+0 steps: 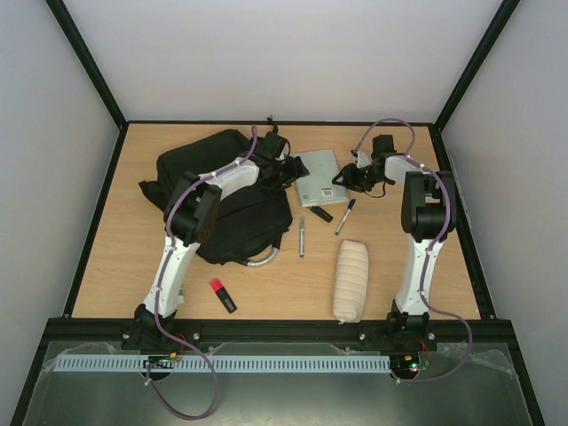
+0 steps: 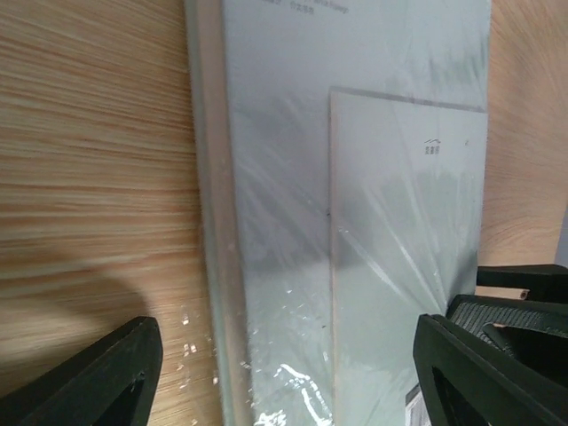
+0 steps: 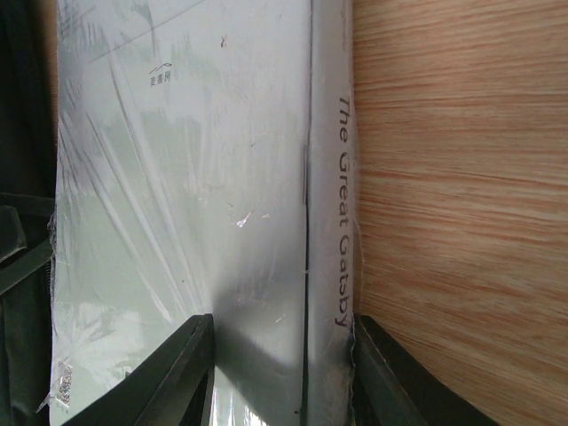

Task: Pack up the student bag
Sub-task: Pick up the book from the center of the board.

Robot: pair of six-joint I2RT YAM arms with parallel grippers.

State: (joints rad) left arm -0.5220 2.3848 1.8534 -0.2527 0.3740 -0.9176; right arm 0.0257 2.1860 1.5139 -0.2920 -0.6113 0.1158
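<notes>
- Wooden table (image 1: 115,266), overhead: student bag (image 1: 195,169) back-left, Great Gatsby book (image 1: 317,182) just beside it.
- Left wrist: left gripper (image 2: 284,373) wide open astride the page edge, holding nothing.
- Right wrist: right gripper (image 3: 280,373) half-closed, pinching the spine edge, likely for lifting.

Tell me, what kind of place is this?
Probably a robot test booth: a light wooden table boxed in by plain white wall panels, two white-and-black robot arms bolted at its near edge, and school things like a black fabric backpack and a plastic-wrapped grey book.
</notes>
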